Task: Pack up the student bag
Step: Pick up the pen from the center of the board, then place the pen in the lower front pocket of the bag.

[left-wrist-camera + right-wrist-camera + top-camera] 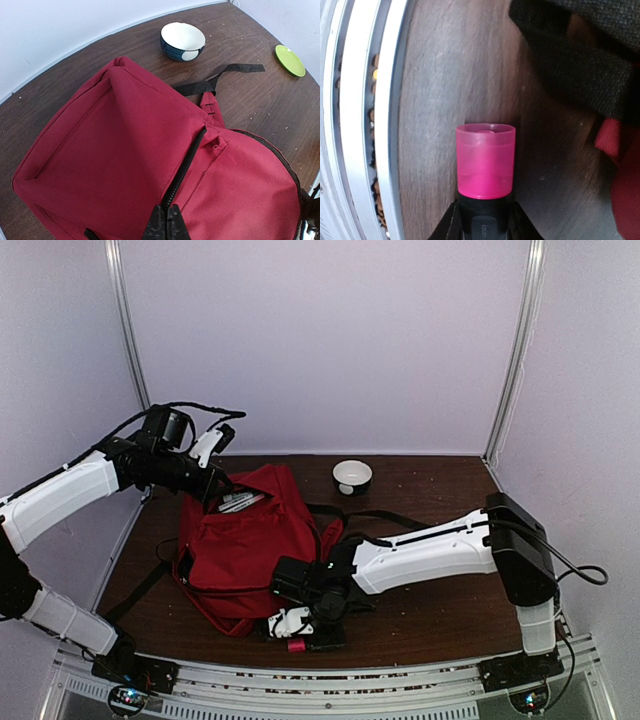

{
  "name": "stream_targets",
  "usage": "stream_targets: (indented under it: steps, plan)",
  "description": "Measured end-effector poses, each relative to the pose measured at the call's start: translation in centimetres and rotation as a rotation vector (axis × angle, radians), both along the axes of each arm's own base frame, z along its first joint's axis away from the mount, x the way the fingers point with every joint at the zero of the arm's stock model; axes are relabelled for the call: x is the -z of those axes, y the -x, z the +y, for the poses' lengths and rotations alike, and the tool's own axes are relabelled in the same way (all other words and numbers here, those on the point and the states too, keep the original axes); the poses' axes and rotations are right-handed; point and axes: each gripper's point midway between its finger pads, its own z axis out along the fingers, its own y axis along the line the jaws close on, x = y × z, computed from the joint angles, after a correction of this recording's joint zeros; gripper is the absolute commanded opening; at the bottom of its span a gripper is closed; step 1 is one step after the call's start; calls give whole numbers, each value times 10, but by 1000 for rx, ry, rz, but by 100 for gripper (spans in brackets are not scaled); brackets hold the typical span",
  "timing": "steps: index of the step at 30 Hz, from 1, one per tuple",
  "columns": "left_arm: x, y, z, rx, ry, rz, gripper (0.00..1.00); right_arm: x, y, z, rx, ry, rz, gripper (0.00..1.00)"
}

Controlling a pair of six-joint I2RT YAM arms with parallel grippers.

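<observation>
L gripper (166, 226): fingers being pressed together on zip edge of student bag (125, 150).
R gripper (485, 227): pink-capped marker (485, 160) being pinched betw. fingers, cap sticking out past tips.

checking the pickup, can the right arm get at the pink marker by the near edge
Probably yes: the right gripper straddles the pink marker, with a finger against each side of its dark barrel and nothing in between.

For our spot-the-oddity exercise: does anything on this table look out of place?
Nothing looks damaged. The white-and-blue bowl and small green plate seem odd near the red fabric backpack: kitchenware, not school things.
</observation>
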Motion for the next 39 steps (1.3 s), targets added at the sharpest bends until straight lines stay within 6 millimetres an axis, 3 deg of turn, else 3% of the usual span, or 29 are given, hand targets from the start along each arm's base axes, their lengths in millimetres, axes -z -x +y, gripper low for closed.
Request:
stream_targets:
  steps: [3, 6, 9, 14, 16, 19, 24, 27, 33, 39]
  plan:
    - [0, 0, 0, 1, 0, 0, 0, -6, 4, -10, -27, 20, 7, 24]
    - [0, 0, 0, 2, 1, 1, 0, -28, 10, -19, -69, 13, 14, 24]
    - [2, 0, -1, 4, 1, 6, 0, -73, 16, -21, -128, -47, 15, 23]
    - [4, 0, -2, 9, 1, 14, 0, -157, 14, -3, -199, -237, -42, 22]
    - [4, 0, -2, 12, 0, 13, 0, -186, 2, 8, -197, -322, -96, 22]
    - [4, 0, -3, 15, 0, 12, 0, -210, -30, 24, -157, -415, -217, 24]
    - [6, 1, -4, 26, 1, 21, 0, -224, -92, 51, -84, -486, -414, 24]
    - [7, 2, -4, 28, -1, 26, 0, -221, -125, 72, -52, -511, -508, 25]
    - [7, 2, -4, 28, -2, 29, 0, -188, -171, 100, -36, -477, -653, 25]
    - [7, 3, -5, 34, 2, 32, 0, -159, -197, 123, -44, -450, -764, 25]
